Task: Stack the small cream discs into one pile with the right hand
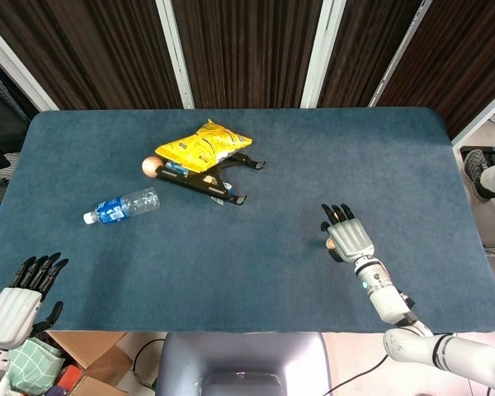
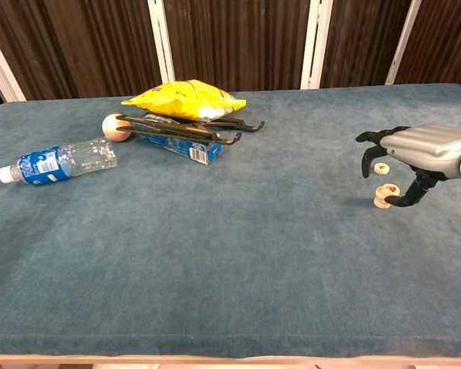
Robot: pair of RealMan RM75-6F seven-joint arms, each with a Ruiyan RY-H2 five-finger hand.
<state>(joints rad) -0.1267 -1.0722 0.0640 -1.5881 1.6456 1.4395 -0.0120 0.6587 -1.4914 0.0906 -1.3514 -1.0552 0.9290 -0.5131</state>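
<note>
Right hand (image 2: 403,157) fingers spread, empty, one disc pile (image 2: 383,196), another disc (image 2: 381,167) beyond

My right robot hand (image 2: 399,157) hovers palm down over the surface (image 2: 238,254), fingers apart and curved downward, thumb tucked below, holding nothing; its forearm runs back toward the near right corner; my left robot hand (image 1: 21,295) sits off the near left edge, fingers straight and spread, empty.

table (image 2: 215,254) teal | discs (image 2: 383,195) cream (red marks) | bag (image 2: 183,100) yellow
</note>
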